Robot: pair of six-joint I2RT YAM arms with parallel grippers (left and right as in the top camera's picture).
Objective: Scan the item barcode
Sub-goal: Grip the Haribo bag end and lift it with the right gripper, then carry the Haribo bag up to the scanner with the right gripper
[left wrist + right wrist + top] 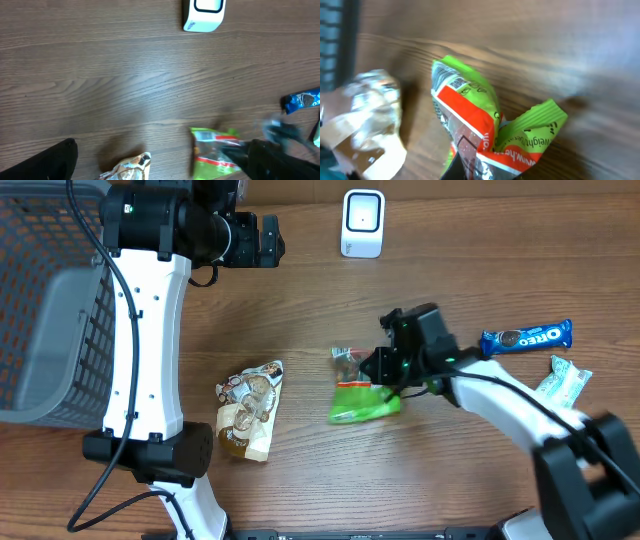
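A green and orange snack bag (pixel 360 402) lies near the middle of the table, a printed code showing at its far end (pixel 456 83). My right gripper (pixel 386 376) is shut on the bag, which is crumpled between the jaws (pixel 485 172). I cannot tell whether the bag is off the wood. The white scanner (pixel 362 222) stands at the far edge, well apart from the bag. My left gripper (pixel 270 240) hangs open and empty high at the back left, looking down on the scanner (pixel 204 14) and the bag (pixel 215 155).
A brown and white snack bag (pixel 248 412) lies left of the green one. A blue Oreo pack (pixel 527 337) and a white-green packet (pixel 562 380) sit at the right. A grey mesh basket (pixel 50 310) fills the left side.
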